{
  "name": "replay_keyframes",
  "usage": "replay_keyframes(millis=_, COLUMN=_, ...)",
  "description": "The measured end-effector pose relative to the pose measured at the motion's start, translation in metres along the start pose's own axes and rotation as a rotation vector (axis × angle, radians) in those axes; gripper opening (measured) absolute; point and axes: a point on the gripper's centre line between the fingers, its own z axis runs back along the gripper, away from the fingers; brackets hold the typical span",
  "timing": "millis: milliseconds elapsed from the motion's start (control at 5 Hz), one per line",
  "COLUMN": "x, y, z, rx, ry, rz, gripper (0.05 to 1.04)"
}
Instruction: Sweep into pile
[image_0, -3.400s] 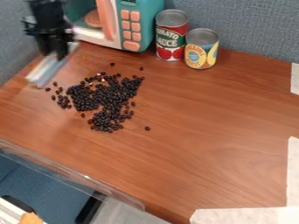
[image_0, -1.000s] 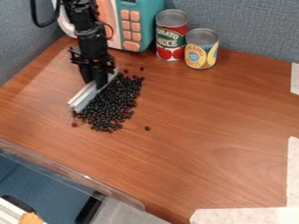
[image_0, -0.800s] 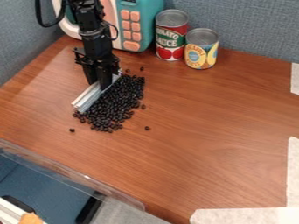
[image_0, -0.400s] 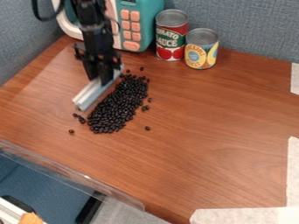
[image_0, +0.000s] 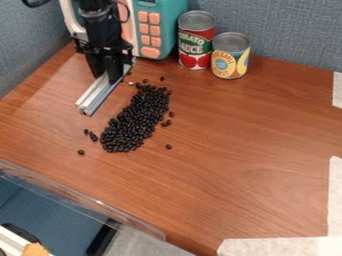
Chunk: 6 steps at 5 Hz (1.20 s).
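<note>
My jaws are closed narrow on the metal bar, which slants at the left side, apart from the pile. I cannot tell if its lower edge touches the table. To sweep well, I should first go to the outer side of the left stray beans, set the bar low and level, and push slowly toward the pile. A fast push could roll the beans or scatter them. The pile of dark beans lies right of the bar, long and slanted, so its two ends need pressing inward, softly. After this, I would come from the right for the lone bean and the few near that edge.

Now I count, again from the left: one bar, three or four stray beans, one toy microwave, one pile with too many beans to count, one lone bean below right, one red can and one yellow can. At the right there are at least two pieces of white tape.
</note>
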Motion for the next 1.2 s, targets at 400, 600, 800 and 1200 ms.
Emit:
replay_keyframes(millis=400, x=-0.006, y=-0.086, z=-0.002, rx=-0.095, ry=0.016, rz=-0.111, gripper=0.351)
replay_keyframes(millis=600, x=-0.018, y=-0.129, z=-0.012, rx=-0.175, ry=0.041, rz=-0.158, gripper=0.351)
replay_keyframes(millis=800, x=-0.025, y=-0.146, z=-0.019, rx=-0.181, ry=0.047, rz=-0.173, gripper=0.351)
replay_keyframes(millis=1200, x=-0.036, y=-0.161, z=-0.045, rx=-0.183, ry=0.088, rz=-0.230, gripper=0.351)
